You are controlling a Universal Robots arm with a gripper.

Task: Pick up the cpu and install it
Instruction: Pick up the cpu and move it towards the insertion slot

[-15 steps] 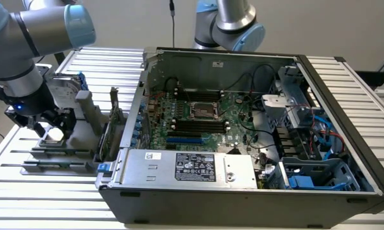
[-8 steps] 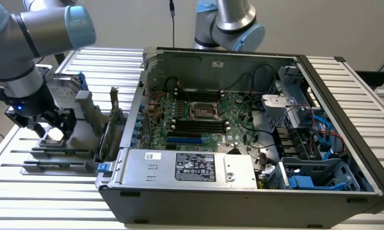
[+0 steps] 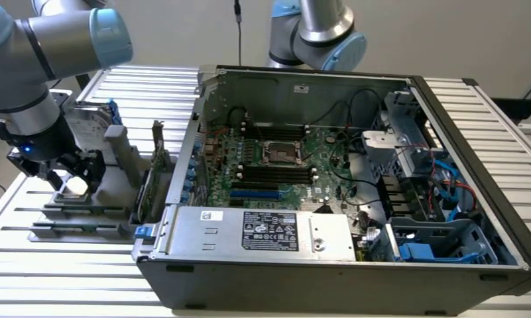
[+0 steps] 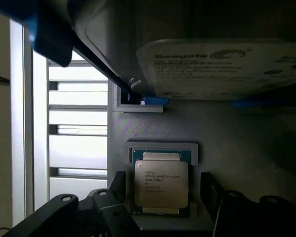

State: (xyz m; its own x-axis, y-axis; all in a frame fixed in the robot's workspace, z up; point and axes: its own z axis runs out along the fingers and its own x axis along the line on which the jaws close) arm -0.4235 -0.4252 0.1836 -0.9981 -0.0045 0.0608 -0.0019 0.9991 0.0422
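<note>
One cpu (image 4: 161,182) sits within the spread claw (image 4: 163,200), near a Seagate drive (image 4: 222,69).

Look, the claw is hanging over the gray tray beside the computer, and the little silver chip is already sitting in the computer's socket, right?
Not quite. The chip is not in the socket. It lies flat in the gray tray, between the fingers of the open claw, as the wrist view shows. The rest is right: the claw hangs over that tray beside the computer.
</note>
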